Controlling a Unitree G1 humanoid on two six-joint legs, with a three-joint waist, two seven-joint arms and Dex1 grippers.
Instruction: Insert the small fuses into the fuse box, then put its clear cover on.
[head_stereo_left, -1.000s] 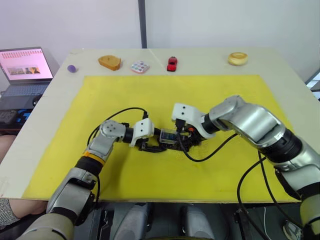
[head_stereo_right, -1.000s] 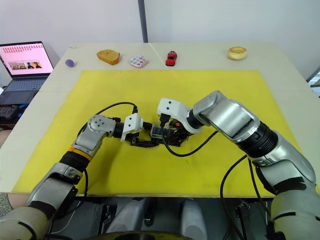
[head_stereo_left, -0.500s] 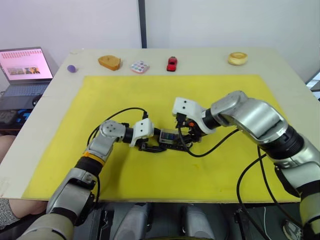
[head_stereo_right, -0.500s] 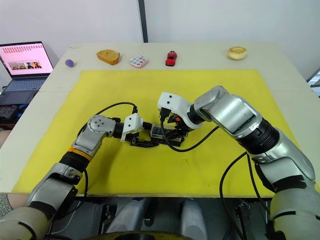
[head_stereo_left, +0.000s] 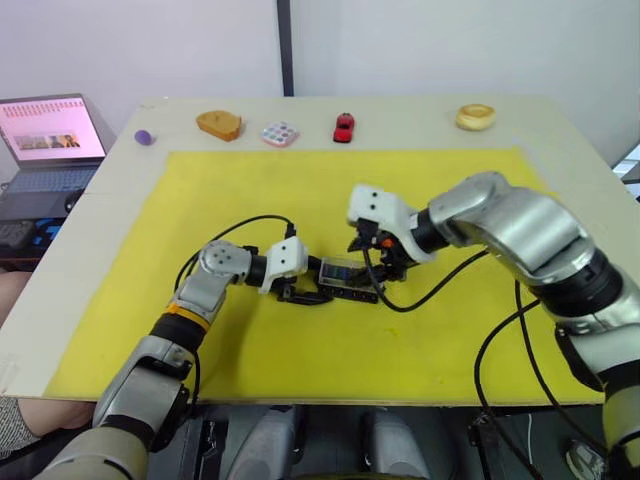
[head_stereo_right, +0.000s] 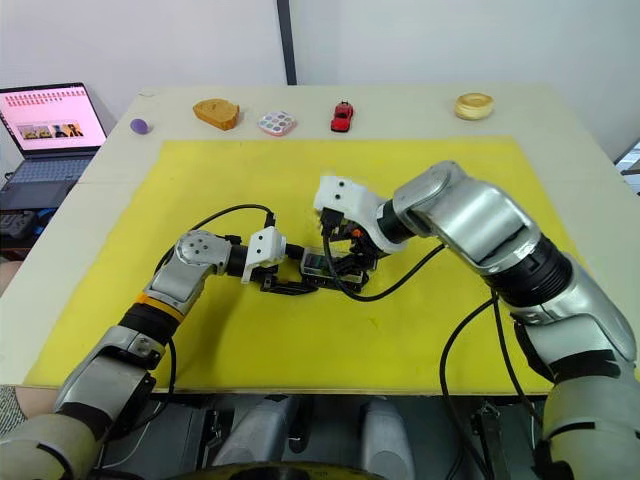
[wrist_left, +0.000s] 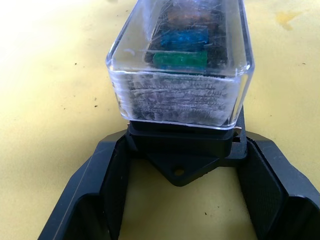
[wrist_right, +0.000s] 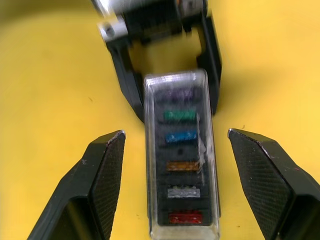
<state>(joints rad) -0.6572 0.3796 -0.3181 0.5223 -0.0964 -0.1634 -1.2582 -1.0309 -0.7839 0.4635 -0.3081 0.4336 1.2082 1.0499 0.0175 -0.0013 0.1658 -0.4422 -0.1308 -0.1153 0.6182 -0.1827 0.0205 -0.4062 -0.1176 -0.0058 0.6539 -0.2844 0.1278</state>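
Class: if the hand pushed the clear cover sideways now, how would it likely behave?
The clear cover looks a rigid, glossy shell, so probably stiff and slippery. Seated over the fuse box, held by the left hand, it likely won't slide.

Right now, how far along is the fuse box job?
Fuses sit in the fuse box and the clear cover is over them. The left pincer grips the box's end; the right pincer is open astride the cover. Full seating can't be confirmed.

1. Bright, even overhead lighting across the yellow mat (head_stereo_left: 250, 190); short, soft shadows only.
2. Faint white glare along the clear cover (wrist_left: 180, 60) edges.
3. Motion blur on the left gripper (wrist_right: 165, 30) in the right wrist view.
4. Slightly soft focus near the left wrist view's far end.
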